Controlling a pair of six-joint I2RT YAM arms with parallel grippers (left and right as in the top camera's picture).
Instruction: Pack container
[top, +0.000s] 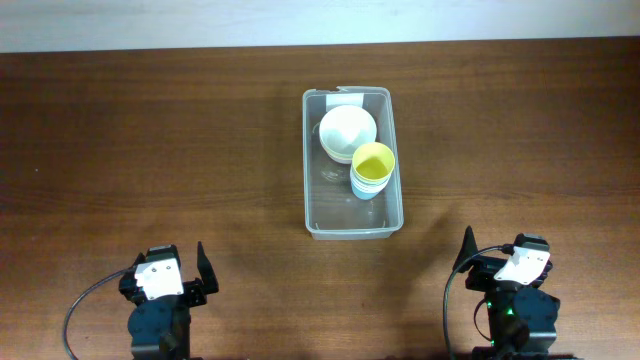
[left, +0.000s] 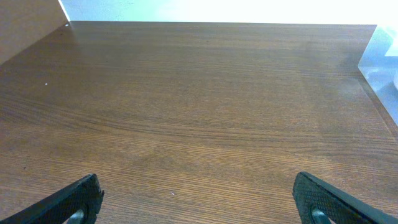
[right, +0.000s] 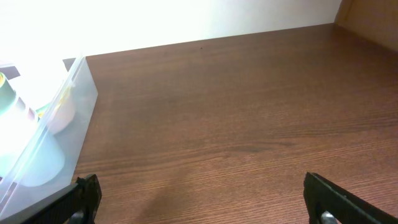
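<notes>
Dark brown wood-grain surface (top: 150, 150) fills nearly the whole overhead view, with a pale strip of wall (top: 320, 20) along its far edge. Just right of the middle, toward the far side, sits the container (top: 353, 232) — a clear rectangular plastic bin with rounded corners, its long sides running away from the robot and a small white label (top: 345, 91) on the far short rim. Inside it, at the far end, lies a white bowl (top: 347, 128), open side up. Touching that bowl on its near right side is a yellow cup (top: 373, 160), upright and nested in a light blue cup (top: 365, 191) whose rim shows just beneath it. The near end of the bin shows only its clear floor. Both arms sit at the near edge of the surface, well apart from the bin and from each other, one at each lower corner of the overhead view. The left end effector (left: 196, 186) is spread wide: its own camera shows the two dark fingers (left: 78, 199) at opposite lower corners with bare wood between them, and a corner of the clear bin at the far right edge. The right end effector (right: 200, 186) is likewise spread wide and grips nothing — its camera shows the bin's clear wall at the left, with blurred pastel shapes behind it.
</notes>
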